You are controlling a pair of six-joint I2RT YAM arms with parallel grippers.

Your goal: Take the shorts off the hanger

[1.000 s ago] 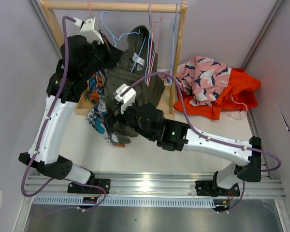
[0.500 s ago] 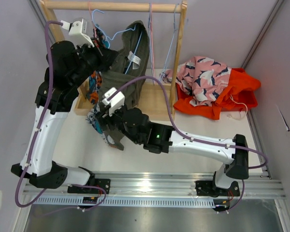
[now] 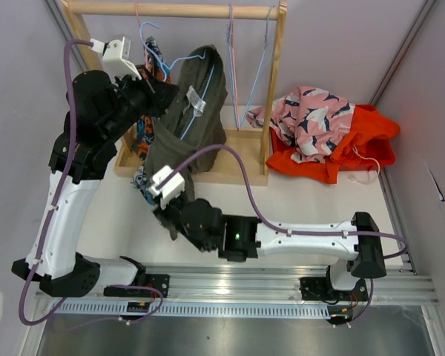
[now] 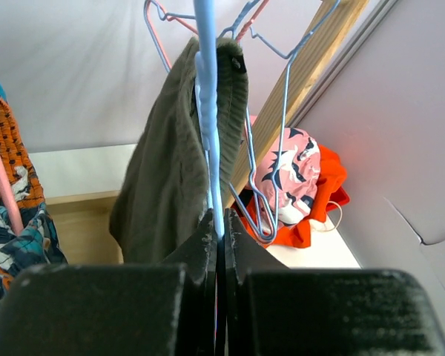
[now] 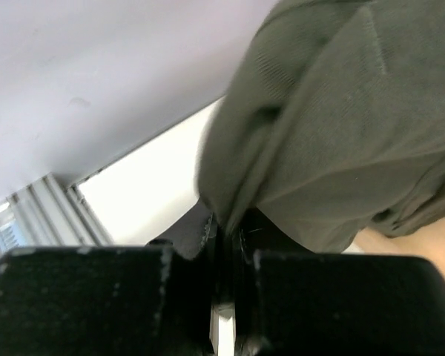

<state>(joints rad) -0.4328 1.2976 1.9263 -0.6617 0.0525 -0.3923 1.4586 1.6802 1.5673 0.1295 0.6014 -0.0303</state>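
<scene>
Olive green shorts (image 3: 211,81) (image 4: 170,170) hang over a light blue hanger (image 4: 208,89) in front of the rack. My left gripper (image 3: 154,87) (image 4: 221,226) is shut on that hanger's blue wire, near the hook. My right gripper (image 3: 165,209) (image 5: 226,230) is shut on the lower hem of the olive shorts (image 5: 341,133), the cloth pinched between its fingers. Cartoon-print shorts (image 3: 143,130) (image 4: 15,222) hang at the rack's left. Pink patterned shorts (image 3: 311,119) lie on orange shorts (image 3: 363,141) on the table at the right.
The wooden rack (image 3: 274,89) stands at the back with empty pink and blue wire hangers (image 3: 233,52) on its bar. Its base board (image 3: 237,159) lies under the hanging clothes. Grey walls close in on both sides.
My right gripper has moved left and toward the near edge and closed on the olive shorts' hem. My left arm has shifted slightly left and toward the near edge with the hanger.
</scene>
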